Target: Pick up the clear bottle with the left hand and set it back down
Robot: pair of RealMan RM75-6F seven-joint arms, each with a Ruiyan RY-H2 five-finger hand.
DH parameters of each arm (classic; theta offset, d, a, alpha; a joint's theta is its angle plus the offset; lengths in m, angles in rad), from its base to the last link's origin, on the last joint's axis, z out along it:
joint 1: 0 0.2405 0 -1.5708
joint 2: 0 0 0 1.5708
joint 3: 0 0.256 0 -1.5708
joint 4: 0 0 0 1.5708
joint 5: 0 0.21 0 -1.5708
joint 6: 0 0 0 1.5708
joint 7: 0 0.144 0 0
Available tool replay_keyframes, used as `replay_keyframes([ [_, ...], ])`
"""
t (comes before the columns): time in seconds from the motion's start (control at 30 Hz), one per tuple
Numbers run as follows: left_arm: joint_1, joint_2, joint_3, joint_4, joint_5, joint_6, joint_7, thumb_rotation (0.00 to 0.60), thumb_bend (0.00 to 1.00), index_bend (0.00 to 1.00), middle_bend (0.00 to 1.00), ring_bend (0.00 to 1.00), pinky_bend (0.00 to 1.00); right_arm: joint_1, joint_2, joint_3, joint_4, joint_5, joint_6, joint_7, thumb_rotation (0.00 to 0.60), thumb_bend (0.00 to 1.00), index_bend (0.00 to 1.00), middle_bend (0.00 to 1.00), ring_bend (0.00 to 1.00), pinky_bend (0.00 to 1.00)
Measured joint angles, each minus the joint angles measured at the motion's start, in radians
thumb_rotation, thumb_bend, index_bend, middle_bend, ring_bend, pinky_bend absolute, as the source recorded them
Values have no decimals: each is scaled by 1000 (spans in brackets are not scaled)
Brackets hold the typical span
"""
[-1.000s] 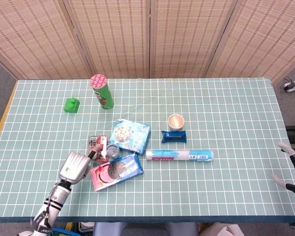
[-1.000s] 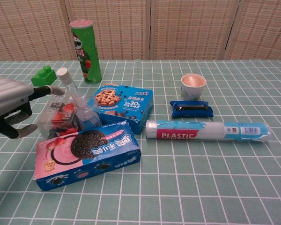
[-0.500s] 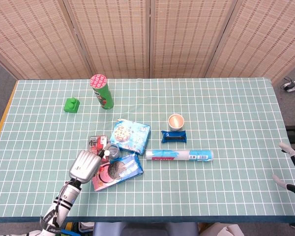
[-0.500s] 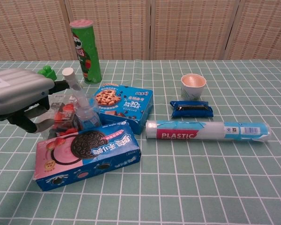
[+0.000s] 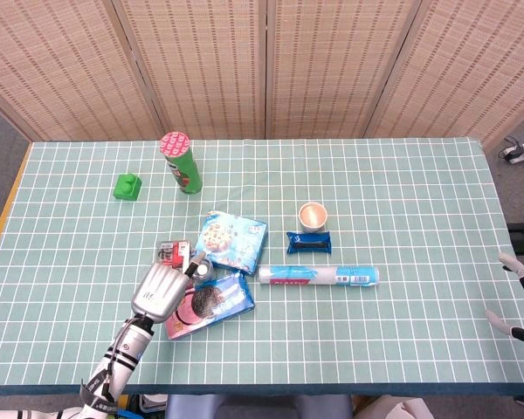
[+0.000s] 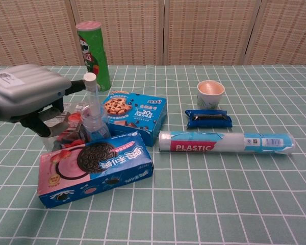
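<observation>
The clear bottle (image 6: 93, 121), with a white cap and blue label, stands nearly upright between the Oreo box (image 6: 94, 168) and the blue cookie box (image 6: 135, 115). From above the bottle (image 5: 198, 263) is partly hidden. My left hand (image 6: 28, 97) is just left of it, a fingertip (image 6: 77, 86) at the bottle's neck and the thumb held apart lower down; it does not grip the bottle. That left hand (image 5: 160, 286) hangs over the Oreo box's left end. My right hand (image 5: 522, 298) stays at the table's far right edge, fingers spread and holding nothing.
A clear box of red items (image 6: 66, 127) sits under my left hand. A green chips can (image 6: 94, 55) and green block (image 5: 127, 186) stand behind. A cup (image 6: 210, 93), blue snack bar (image 6: 208, 119) and plastic wrap roll (image 6: 225, 142) lie to the right.
My left hand moved right and up toward the bottle. The bottle, leaning left before, now stands nearly upright. The right hand has not moved.
</observation>
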Motion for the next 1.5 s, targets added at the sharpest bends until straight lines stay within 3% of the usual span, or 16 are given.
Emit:
replay_keyframes([
  [0.23,2,12,-21,-15,-35,-6,-116,600,341,30,967,986,1000,2,1,1,0,2,-5,1,600,67,203,312,255,525],
  [0.47,3,45,-60,-21,-78,-71,-373,600,167,226,1000,1000,1000,3,-1,1,-1,4,-9,-3,600,67,206,312,255,525],
  [0.77,12,-6,-120,49,-108,-104,-688,600,152,391,1000,1000,1000,5,-2,1,-2,6,-16,-11,600,67,206,314,255,525],
  [1.17,7,-159,-185,162,-128,-5,-804,600,152,554,1000,1000,1000,8,1,4,0,14,-25,-4,600,67,206,316,255,525],
  [1.5,7,-204,-202,201,-113,3,-881,600,153,654,1000,1000,1000,8,2,3,0,13,-26,-2,600,67,206,317,255,525],
])
